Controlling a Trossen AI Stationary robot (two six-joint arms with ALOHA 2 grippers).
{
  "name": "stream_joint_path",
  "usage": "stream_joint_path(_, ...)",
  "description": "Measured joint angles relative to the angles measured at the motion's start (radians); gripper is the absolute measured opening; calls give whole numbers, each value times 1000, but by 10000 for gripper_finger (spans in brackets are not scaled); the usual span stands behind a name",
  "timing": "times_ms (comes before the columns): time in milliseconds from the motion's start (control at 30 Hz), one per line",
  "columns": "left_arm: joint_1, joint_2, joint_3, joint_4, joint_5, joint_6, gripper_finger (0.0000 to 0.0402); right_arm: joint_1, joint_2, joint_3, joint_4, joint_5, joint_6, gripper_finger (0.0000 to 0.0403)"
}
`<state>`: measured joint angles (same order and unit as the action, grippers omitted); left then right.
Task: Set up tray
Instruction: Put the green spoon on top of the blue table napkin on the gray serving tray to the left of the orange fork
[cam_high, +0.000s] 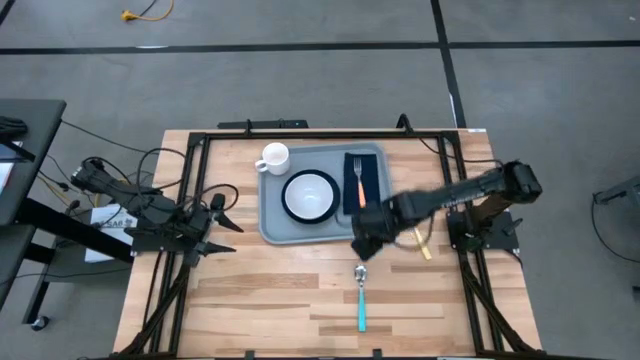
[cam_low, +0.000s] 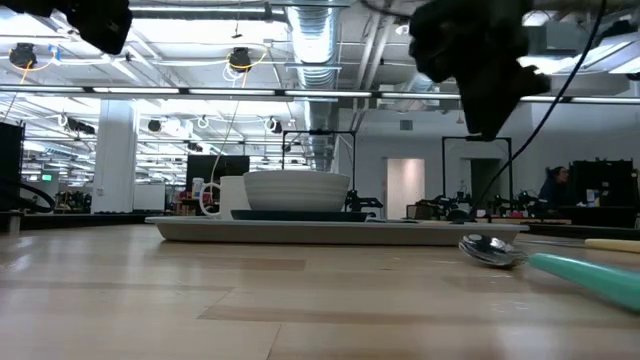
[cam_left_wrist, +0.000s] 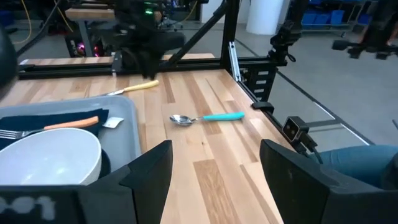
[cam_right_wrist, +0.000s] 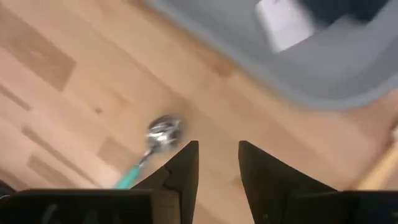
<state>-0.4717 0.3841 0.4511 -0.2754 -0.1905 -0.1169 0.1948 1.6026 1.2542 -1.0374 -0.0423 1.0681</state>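
The left gripper hangs over the left edge of the table, its fingers spread wide and empty, apart from the tray's left rim. The tray lies at the middle of the table's far edge. On it, a white mug stands in the far left corner, a white bowl sits on a dark plate at the middle, and a fork with an orange handle lies on a dark napkin along the right side. The right gripper hovers just off the tray's near right corner, fingers partly parted with nothing between them. A spoon with a teal handle lies on the bare wood just nearer than it. A yellow-handled utensil lies right of that gripper.
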Motion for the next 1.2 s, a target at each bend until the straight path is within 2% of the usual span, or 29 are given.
stream_joint_path(233, 0, 81, 0, 93, 0, -20, 231, 213, 88, -4, 139, 128, 327, 108)
stream_joint_path(533, 0, 137, 0, 121, 0, -22, 231, 317, 219, -5, 264, 116, 532, 108)
stream_joint_path(833, 0, 158, 0, 121, 0, -36, 231, 308, 283, -4, 378, 88, 535, 108)
stream_joint_path(1200, 0, 159, 0, 128, 0, -37, 231, 301, 285, -4, 297, 47, 529, 108)
